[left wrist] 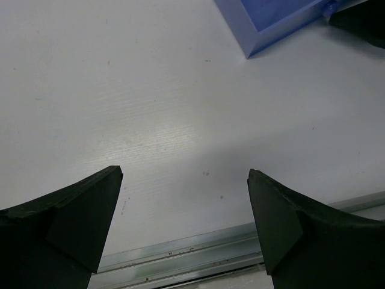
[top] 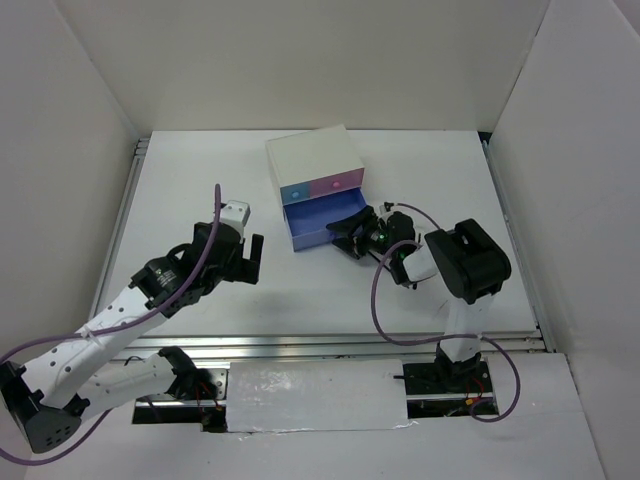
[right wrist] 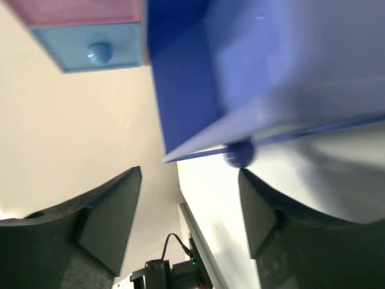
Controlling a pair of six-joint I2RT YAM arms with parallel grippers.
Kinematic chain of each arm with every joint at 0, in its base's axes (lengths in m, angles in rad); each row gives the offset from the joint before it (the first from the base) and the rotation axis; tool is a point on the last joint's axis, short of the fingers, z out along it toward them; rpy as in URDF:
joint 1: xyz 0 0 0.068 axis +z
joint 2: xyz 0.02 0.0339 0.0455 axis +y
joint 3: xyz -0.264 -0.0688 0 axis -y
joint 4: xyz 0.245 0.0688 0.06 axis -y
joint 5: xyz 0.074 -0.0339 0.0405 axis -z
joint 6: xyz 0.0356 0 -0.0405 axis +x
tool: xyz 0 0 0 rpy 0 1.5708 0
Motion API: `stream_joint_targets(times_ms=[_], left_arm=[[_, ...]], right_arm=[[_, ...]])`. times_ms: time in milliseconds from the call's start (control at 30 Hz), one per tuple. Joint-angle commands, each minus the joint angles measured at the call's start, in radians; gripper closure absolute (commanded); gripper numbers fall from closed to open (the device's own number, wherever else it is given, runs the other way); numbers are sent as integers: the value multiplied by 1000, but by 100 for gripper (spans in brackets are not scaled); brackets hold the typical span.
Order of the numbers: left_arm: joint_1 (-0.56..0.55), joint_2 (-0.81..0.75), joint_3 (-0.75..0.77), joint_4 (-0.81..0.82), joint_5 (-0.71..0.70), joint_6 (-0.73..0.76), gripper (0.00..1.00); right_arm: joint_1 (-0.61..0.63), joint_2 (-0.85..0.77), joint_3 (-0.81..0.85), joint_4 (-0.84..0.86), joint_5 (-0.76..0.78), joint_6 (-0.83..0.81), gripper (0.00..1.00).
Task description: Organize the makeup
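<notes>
A robotics lab cell: plain white walls (top: 300, 60) box in a white table (top: 440, 180) edged with aluminium rails (top: 330, 345), with two cabled robot arms (top: 110, 320) bolted on.

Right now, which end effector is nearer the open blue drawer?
Right. The right end effector is at the front of the blue drawer; the left end effector is apart, to its left.

White box (top: 308, 155), pink drawer front (top: 337, 183), open blue drawer (top: 322, 220), white table (top: 190, 190), black right tool (top: 348, 236)
</notes>
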Motion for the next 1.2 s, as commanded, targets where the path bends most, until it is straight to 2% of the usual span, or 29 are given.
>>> stream_joint_targets(times_ms=[0,167,300,400,433,500,533,567,600,633,667,733,833,1033,1167], left_arm=[[6,5,1,15,-14,11,1],[6,5,10,18,-4,9,0],[9,30,36,22,44,-1,0],[7,65,70,25,78,-47,1],[3,79,87,19,77,-93,0],[-36,123,88,50,86,-131,1],[-68,146,95,57,56,-185,1],[-142,172,116,61,33,-213,1],[-178,243,136,58,7,-243,1],[-213,286,157,53,-16,-300,1],[-267,327,211,45,-38,-325,1],[-306,455,297,41,-55,-404,1],[-353,591,395,76,-63,-481,1],[-355,858,648,50,-87,-642,1],[-352,1072,853,-17,-115,-713,1]], right_arm=[[10,-94,-11,-14,-12,-55,24],[12,-228,-46,-79,-21,-97,25],[13,-423,-54,-275,-7,-182,24],[13,-588,-69,-497,81,-289,20],[13,-633,-66,-650,164,-315,18],[12,-757,-43,-792,248,-358,13],[10,-797,-31,-940,293,-387,11],[9,-833,0,-1006,390,-397,7],[6,-897,20,-1074,439,-404,0],[2,-922,43,-1231,482,-421,0],[-4,-940,102,-1307,593,-423,0],[-13,-989,158,-1512,689,-414,0],[-24,-1051,260,-1715,810,-383,0],[-30,-1313,241,-1895,903,-282,0],[-34,-1507,260,-1940,913,-297,0]])
